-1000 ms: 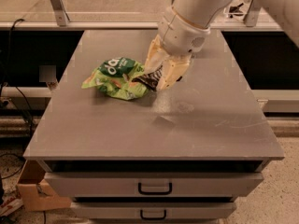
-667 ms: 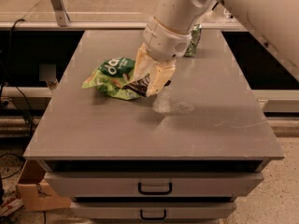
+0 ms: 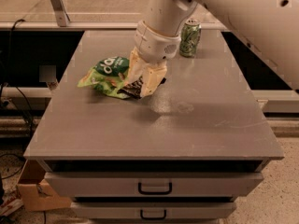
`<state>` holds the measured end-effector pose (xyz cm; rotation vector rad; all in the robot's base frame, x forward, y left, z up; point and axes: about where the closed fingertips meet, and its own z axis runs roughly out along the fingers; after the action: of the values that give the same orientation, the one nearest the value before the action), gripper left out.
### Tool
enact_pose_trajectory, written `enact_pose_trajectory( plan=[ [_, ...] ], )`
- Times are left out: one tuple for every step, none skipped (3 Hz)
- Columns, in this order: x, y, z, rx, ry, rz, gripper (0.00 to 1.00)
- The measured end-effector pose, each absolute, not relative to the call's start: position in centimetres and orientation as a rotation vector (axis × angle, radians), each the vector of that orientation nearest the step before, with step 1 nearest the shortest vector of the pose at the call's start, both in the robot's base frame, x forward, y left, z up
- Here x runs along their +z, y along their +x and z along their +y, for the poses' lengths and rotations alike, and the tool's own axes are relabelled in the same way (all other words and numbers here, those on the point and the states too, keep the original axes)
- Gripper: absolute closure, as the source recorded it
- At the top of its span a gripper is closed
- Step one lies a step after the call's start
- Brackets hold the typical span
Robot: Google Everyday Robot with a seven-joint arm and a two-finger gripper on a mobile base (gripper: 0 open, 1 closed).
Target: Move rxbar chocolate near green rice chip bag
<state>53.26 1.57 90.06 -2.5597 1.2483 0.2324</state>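
The green rice chip bag (image 3: 105,74) lies on the left half of the grey table top (image 3: 205,120), lime green with a dark green band and white letters. My gripper (image 3: 139,87) points down right beside the bag's right edge, its cream fingers (image 3: 150,80) opening around the rxbar chocolate (image 3: 133,88), a black wrapper with white print that shows between the fingers. The bar's lower end is above the table surface and touches the bag's edge.
A green soda can (image 3: 190,32) stands upright at the back of the table, right of my arm. The table has two drawers with handles (image 3: 154,188) below its front edge. A cardboard box (image 3: 39,190) sits on the floor at the lower left.
My arm has moved left and a little down, carrying the black bar closer to the chip bag. The green can, hidden by the arm before, now shows.
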Motion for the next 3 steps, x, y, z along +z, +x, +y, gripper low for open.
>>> enact_pose_trajectory(
  plan=[
    [90.09,53.39,1.76,0.226,-2.554,1.245,0.53],
    [90.11,53.52,1.96,0.22,-2.547,1.242,0.3],
    [90.13,53.63,2.17,0.215,-2.542,1.238,0.05]
  ],
)
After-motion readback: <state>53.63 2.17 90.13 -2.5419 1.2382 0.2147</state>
